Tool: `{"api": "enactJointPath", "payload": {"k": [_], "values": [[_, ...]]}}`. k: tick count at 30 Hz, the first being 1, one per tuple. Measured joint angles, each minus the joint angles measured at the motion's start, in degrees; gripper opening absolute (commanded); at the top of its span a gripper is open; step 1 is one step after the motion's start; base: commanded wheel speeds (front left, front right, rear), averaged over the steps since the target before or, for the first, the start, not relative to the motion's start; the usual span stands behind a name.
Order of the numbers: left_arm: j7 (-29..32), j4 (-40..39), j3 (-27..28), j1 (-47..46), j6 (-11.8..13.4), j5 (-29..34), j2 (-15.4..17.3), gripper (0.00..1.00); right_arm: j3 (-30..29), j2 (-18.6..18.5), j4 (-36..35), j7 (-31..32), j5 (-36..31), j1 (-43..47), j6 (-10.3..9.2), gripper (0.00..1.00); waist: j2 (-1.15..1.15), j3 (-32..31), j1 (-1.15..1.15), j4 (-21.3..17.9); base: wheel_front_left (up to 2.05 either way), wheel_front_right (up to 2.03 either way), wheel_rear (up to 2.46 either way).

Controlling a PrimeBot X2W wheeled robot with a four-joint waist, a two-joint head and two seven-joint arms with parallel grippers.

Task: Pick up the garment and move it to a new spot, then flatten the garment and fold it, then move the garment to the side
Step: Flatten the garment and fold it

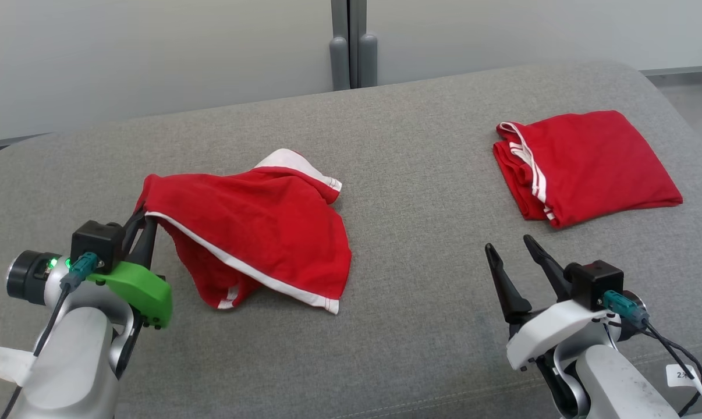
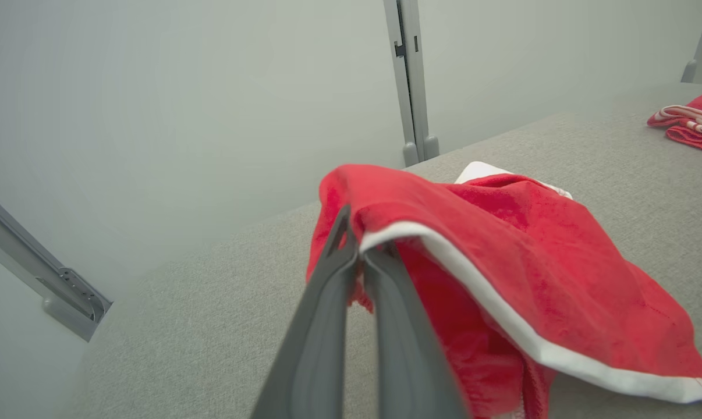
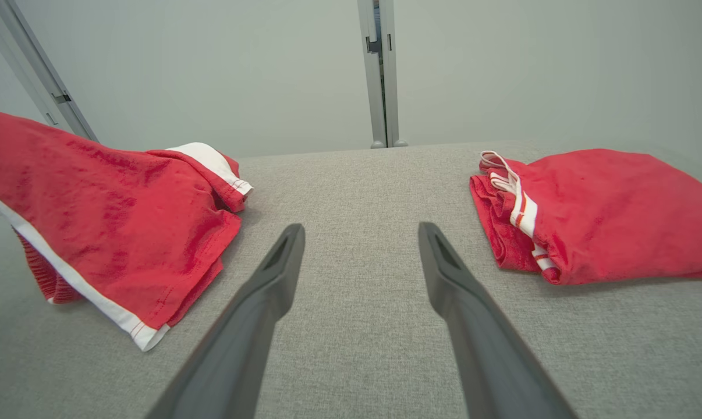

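Note:
A crumpled red garment (image 1: 258,227) with white trim lies left of centre on the grey cushion (image 1: 421,244). My left gripper (image 1: 143,224) is shut on the garment's left edge, which is lifted off the cushion. In the left wrist view the two fingers (image 2: 339,256) pinch the red cloth (image 2: 502,250) just under the white hem. My right gripper (image 1: 509,250) hovers open over bare cushion at the lower right, holding nothing. The right wrist view shows its gripper (image 3: 360,238) open between the held garment (image 3: 124,215) and a folded one.
A second red garment (image 1: 589,166) lies neatly folded at the right rear of the cushion, seen too in the right wrist view (image 3: 607,209). A pale wall with a grey vertical post (image 1: 351,46) stands behind. The cushion's edge curves away at far left.

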Motion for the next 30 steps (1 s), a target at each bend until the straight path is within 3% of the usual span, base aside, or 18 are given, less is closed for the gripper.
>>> {"api": "enactJointPath", "payload": {"k": [8,23,30], "values": [[0.0,-2.7,-2.1,2.0,1.1,3.7,1.4,0.0,-0.4,0.1,-0.3,0.0,0.0,0.7,0.0,1.0,0.0,0.0,0.0,-0.6,0.0,0.0,0.0],[0.0,-15.0,-5.0,18.2,4.2,4.3,-1.1,0.0,-1.6,0.2,-0.6,0.0,-0.5,1.8,0.0,1.0,0.0,-0.4,0.0,3.0,0.0,0.0,0.0],[1.2,-12.9,-6.9,20.9,3.8,3.0,-2.9,0.0,-1.0,0.4,-0.4,0.0,-0.5,1.9,0.0,1.0,0.0,-0.4,0.0,4.4,0.0,0.0,0.0]]}}
